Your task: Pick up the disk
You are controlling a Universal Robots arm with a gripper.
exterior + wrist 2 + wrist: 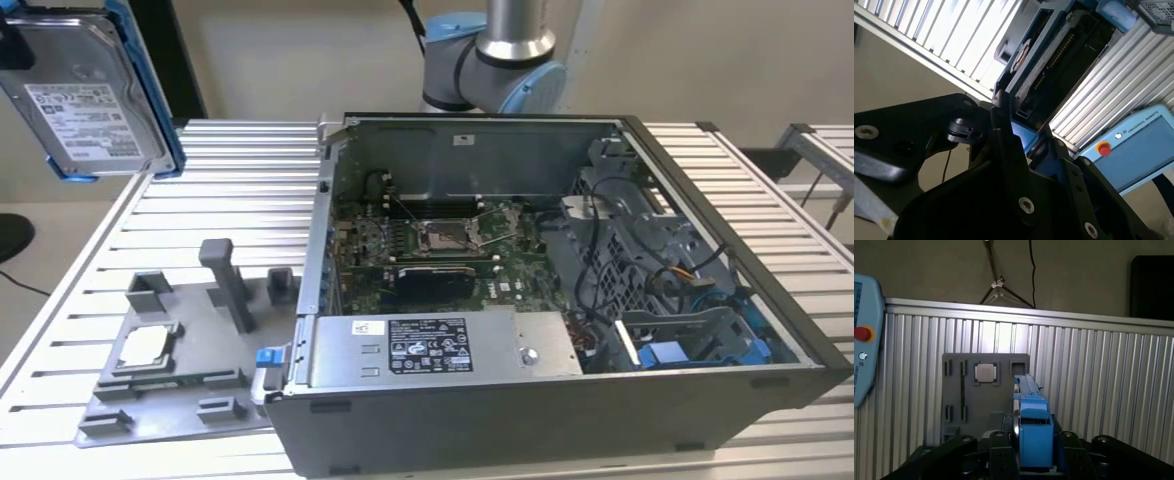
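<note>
Pincer (1034, 440) clenched on the disk (87, 85): we see its black fingers (1001, 455) pressed against either side of the disk in its blue frame (158, 100) at one narrow end of the drive. The second wrist view shows the same clamp (1026, 135) from the side.

In the exterior view the disk hangs high at the exterior view's left, well clear of the slatted table (227, 200) and well apart from the open computer case (561, 400). We judge the pick-up to be done, since nothing but the pincer bears the drive.

The hold across the thickness of the drive looks deliberate to us. The broad faces give the fingers two parallel flanks, and one finger lies against the labelled face, above the label.

The disk stands on end. Its white-labelled face is turned toward the exterior camera, and its long axis runs nearly upright with a slight lean. In the first wrist view we meet it edge-on (1028, 390), its length running straight out from the pincer toward the table beneath. There it lines up just beside the grey fixture plate (961, 390), which carries the small square chip (985, 372). A pale blue teach pendant (864, 340) lies at the table's edge.
</note>
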